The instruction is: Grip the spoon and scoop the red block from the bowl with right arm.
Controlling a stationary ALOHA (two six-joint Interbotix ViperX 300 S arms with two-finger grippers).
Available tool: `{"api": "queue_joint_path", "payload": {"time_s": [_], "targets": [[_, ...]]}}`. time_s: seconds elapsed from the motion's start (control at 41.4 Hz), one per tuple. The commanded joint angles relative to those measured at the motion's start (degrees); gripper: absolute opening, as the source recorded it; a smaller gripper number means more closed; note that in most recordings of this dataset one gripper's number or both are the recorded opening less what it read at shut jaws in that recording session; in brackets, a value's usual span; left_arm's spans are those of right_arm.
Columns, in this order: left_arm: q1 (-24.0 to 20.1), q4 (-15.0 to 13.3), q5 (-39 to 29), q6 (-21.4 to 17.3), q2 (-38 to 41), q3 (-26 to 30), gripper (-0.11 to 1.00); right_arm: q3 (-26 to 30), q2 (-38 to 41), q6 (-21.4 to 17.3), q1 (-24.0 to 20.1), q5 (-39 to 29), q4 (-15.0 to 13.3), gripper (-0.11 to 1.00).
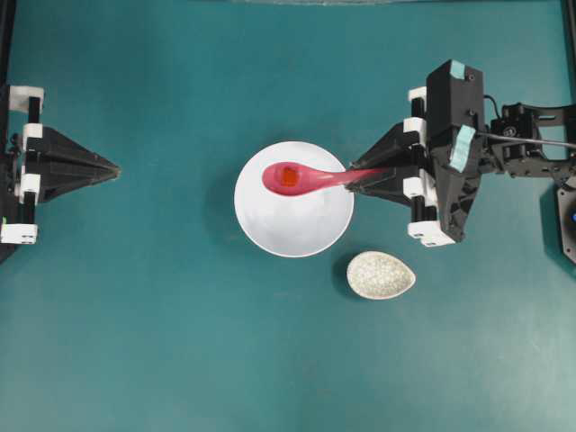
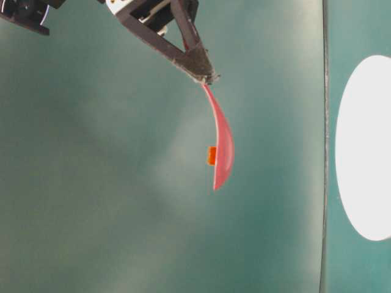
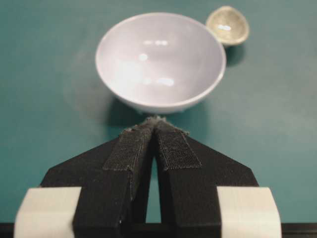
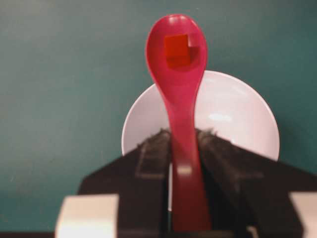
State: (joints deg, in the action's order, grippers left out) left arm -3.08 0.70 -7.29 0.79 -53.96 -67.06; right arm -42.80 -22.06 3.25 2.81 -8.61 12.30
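**Observer:** What have you got?

**Me:** My right gripper [image 1: 353, 181] is clamped on the handle of the pink-red spoon [image 1: 310, 178], and the red block [image 1: 288, 176] sits in the spoon's deep oval end. The spoon hangs above the white bowl [image 1: 288, 229], clear of it, I judge from the table-level view.

**Observer:** How do you finish well?

**Me:** Keep the spoon level and the wrist quiet; the cube is loose, and any tilt or jolt could roll it out.

**Observer:** Anything in the way?

**Me:** The speckled spoon rest [image 1: 381, 274] lies just beside the bowl, nearer my side. My left gripper [image 1: 115, 168], pinched together on nothing, waits well apart across the teal table [image 1: 144, 342].
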Motion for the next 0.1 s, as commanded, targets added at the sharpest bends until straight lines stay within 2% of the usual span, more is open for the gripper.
{"api": "queue_joint_path", "payload": {"time_s": [0.0, 0.072], "targets": [[-0.09, 0.09, 0.44, 0.09, 0.18, 0.97, 0.0, 0.53, -1.05, 0.09, -0.18, 0.35, -0.09, 0.23], [-0.09, 0.0, 0.44, 0.09, 0.18, 0.97, 0.0, 0.53, -1.05, 0.09, -0.18, 0.35, 0.0, 0.23]]}}
